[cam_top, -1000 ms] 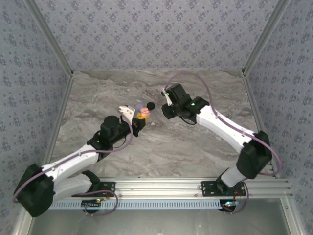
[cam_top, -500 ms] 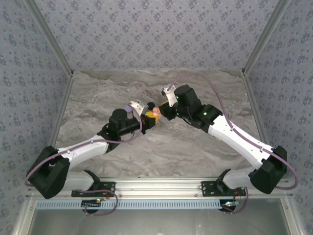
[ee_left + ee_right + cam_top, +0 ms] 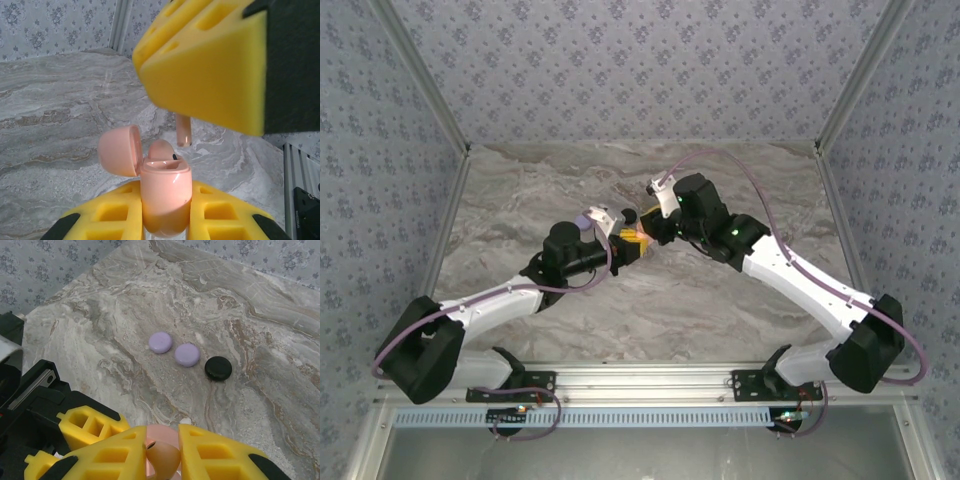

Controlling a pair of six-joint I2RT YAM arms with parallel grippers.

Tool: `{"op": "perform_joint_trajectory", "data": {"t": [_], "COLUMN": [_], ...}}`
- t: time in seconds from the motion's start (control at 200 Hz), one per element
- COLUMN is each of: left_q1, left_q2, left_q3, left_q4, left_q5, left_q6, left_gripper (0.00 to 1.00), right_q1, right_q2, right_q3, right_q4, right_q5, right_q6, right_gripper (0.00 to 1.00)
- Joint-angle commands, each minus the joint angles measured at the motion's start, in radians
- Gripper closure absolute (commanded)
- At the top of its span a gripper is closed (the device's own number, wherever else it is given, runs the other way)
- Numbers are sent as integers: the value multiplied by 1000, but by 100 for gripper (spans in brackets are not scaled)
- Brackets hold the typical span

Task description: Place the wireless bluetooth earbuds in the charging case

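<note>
Within the last second the two arms have moved a little closer together. Their tips, slightly apart a moment ago, now meet just toward 12 o'clock of the middle of the counter (image 3: 520,200).

The left hand (image 3: 623,241) is pressed onto the pink charging case (image 3: 165,195) and holds it upright between its yellow pads. The lid (image 3: 119,149) is thrown back toward 9 o'clock. A rounded pink shape, probably one earbud already seated (image 3: 159,148), shows in the mouth of the case.

The right hand (image 3: 162,452) has come in over the case and is pinching the other pink earbud (image 3: 183,130). In the left wrist view the stem of this earbud hangs down from the pads at about 1 o'clock of the case's opening. It is near the opening but not yet inside.

So carrying is done and alignment is beginning. The stem looks slightly off from the free slot and will likely need a small shift toward 7 o'clock before it is lowered. If it meets the rim at a slant, the earbud could twist in the pads.

Beyond the hands, toward 12 o'clock in the right wrist view, two lilac discs (image 3: 160,342) lie just beside each other. A black disc (image 3: 218,368) lies at their 4 o'clock. All three lie apart from the hands.
</note>
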Motion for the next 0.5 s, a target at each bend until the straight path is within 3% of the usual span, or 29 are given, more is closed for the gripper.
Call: {"op": "perform_joint_trajectory", "data": {"t": [0.0, 0.5], "left_q1": [4, 5], "left_q2": [1, -7], "left_q3": [43, 46], "left_q4": [39, 27], "left_q5": [27, 18], "left_q6": [-9, -1], "left_gripper": [100, 100], "right_q1": [9, 17], "right_q2": [14, 17], "right_q3": [-6, -20], "right_q4": [10, -22], "right_q5": [-14, -17], "right_q6": [-22, -35], "right_gripper": [77, 77]}}
